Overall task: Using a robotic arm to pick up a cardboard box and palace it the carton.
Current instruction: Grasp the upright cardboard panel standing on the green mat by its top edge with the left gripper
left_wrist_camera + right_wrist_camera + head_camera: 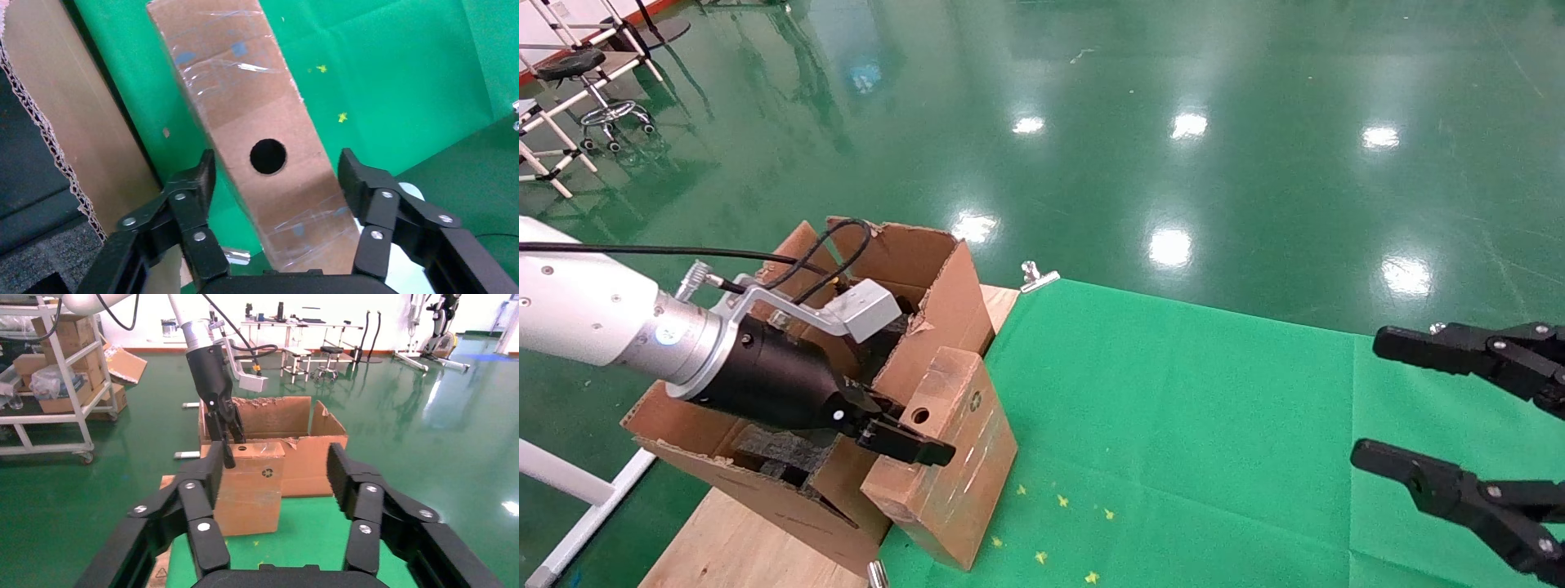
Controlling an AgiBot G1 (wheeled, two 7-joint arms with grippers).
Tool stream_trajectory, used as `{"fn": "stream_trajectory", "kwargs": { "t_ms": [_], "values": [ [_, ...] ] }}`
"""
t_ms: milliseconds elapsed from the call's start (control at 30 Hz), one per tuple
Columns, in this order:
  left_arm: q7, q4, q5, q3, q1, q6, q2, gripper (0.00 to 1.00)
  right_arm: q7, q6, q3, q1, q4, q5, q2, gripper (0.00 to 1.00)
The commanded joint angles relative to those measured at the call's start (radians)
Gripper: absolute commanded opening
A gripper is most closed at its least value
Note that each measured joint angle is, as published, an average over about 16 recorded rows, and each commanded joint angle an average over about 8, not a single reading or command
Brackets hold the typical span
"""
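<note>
The small cardboard box (pixel 964 457) stands on edge on the green cloth, just beside the large torn carton (pixel 944 278). Its narrow top face has a round hole, and a side face has a recycling mark. My left gripper (pixel 899 429) is open and straddles the box's top end. In the left wrist view the box (pixel 245 92) lies between the fingers (pixel 196 184) with green showing on the left side. My right gripper (pixel 1375 398) is open and empty at the table's right side. The right wrist view shows the box (pixel 251 490), the carton (pixel 306 465) and the left gripper (pixel 229 447).
Dark grey foam (pixel 772 449) lies inside the carton. The green cloth (pixel 1173 425) is held on the wooden table (pixel 731 547) by metal clips (pixel 1038 276). Small yellow marks (pixel 1062 500) dot the cloth near the box. A stool (pixel 597 98) and frames stand far left.
</note>
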Motion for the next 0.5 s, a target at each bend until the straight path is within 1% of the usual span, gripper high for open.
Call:
{"fn": "stream_trajectory", "kwargs": {
  "t_ms": [33,500],
  "values": [
    [0.0,0.0,0.0,-0.001,0.001,0.0,0.0,0.0,0.0,0.0,0.0,0.0,0.0,0.0,0.0,1.0],
    [0.011,0.005,-0.004,-0.002,-0.001,-0.004,0.001,0.0,0.0,0.0,0.0,0.0,0.0,0.0,0.0,1.0]
  ]
}}
